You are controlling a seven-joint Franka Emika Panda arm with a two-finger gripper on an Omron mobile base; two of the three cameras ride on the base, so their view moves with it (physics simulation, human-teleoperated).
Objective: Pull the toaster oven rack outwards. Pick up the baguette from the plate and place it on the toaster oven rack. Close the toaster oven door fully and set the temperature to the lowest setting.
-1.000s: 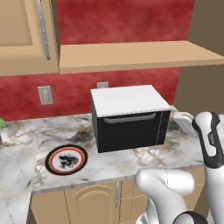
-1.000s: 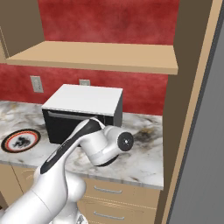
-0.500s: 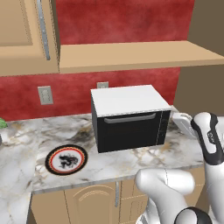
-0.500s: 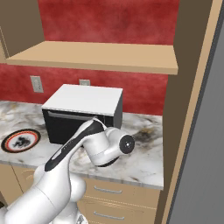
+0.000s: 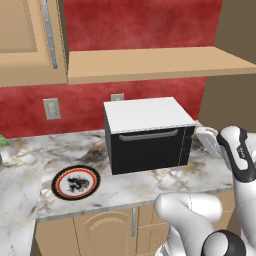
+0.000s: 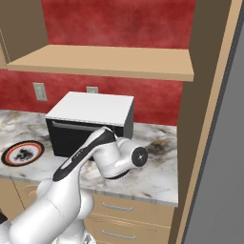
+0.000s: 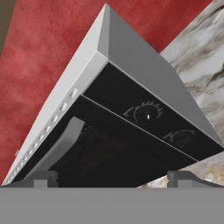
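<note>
The black toaster oven with its white top stands on the marble counter, and I also see it from the other side. Its door is shut, with the grey bar handle along its top edge. The rack and the baguette are hidden. The red-rimmed plate lies left of the oven with no bread on it. My gripper is open just off the oven's right front corner. In the hand view it faces the dark control strip with two knobs, one upper and one lower, and the door handle.
A wooden shelf hangs above the oven. An upper cabinet is at the left and a tall wooden panel at the right. A wall outlet sits on the red backsplash. Bare marble counter lies right of the oven.
The arm has shifted slightly, and the hand has eased a little closer to the oven's right front. The oven and plate have not moved, and the jaws stay open.
</note>
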